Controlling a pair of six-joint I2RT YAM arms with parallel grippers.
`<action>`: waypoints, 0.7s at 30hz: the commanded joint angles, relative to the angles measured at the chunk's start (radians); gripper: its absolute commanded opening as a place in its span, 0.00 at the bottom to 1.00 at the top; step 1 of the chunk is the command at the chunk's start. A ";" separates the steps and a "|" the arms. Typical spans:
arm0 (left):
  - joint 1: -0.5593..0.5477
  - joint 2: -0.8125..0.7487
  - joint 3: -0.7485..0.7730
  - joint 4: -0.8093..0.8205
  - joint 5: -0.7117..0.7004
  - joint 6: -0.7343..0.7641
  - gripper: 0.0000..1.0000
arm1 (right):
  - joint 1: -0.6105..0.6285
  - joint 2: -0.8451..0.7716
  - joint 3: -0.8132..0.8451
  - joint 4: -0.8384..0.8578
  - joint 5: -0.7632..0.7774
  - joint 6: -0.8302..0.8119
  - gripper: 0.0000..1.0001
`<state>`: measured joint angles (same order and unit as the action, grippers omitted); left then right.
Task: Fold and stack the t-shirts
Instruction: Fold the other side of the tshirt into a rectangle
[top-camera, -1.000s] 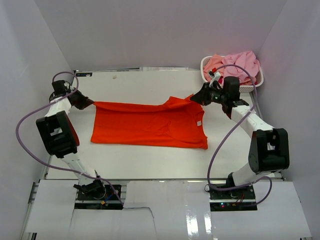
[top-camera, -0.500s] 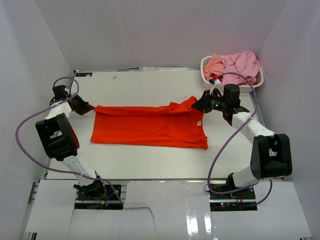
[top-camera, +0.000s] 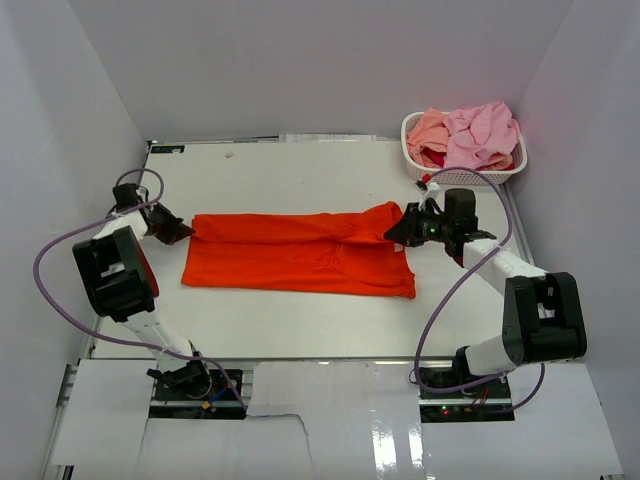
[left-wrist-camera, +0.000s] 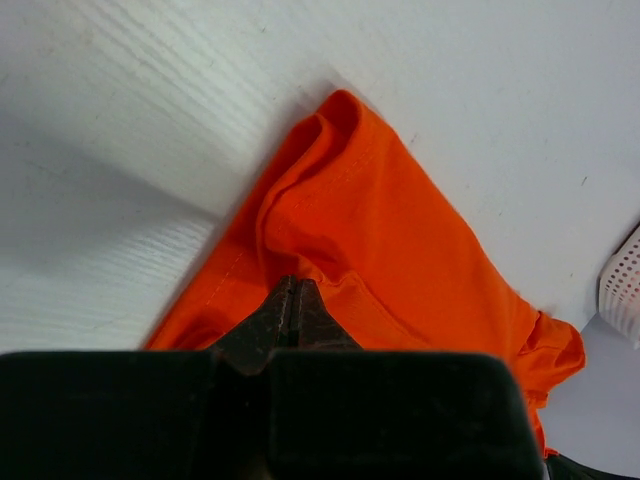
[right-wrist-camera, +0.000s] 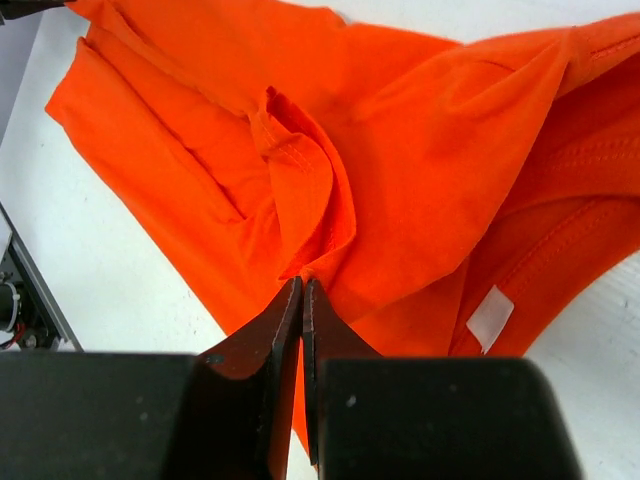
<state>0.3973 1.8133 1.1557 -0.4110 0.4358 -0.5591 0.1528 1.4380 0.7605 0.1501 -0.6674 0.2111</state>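
Both arms reach low and wide apart, left claw (top-camera: 186, 230) and right claw (top-camera: 393, 233) pinched tight.

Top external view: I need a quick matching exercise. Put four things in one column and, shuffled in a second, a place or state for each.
Column one
1. orange-red t-shirt
2. pink t-shirt
3. white basket
4. left pincer

Column two
A. stands at the far right corner of the table
B. shut on an edge of orange-red cloth
C. lies across the middle of the table
D. heaped inside the basket

Pairs: 1-C, 2-D, 3-A, 4-B
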 joint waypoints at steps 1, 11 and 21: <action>0.006 -0.054 -0.024 -0.012 0.000 0.018 0.00 | -0.001 -0.039 -0.023 0.003 0.006 0.008 0.08; 0.006 -0.032 -0.074 -0.034 -0.002 0.007 0.00 | 0.002 -0.068 -0.070 -0.070 0.045 -0.001 0.08; 0.009 -0.091 -0.080 -0.049 -0.023 0.018 0.00 | 0.002 -0.059 -0.096 -0.116 0.083 -0.016 0.08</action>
<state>0.3985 1.7988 1.0790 -0.4484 0.4274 -0.5564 0.1528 1.3808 0.6716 0.0490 -0.5991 0.2150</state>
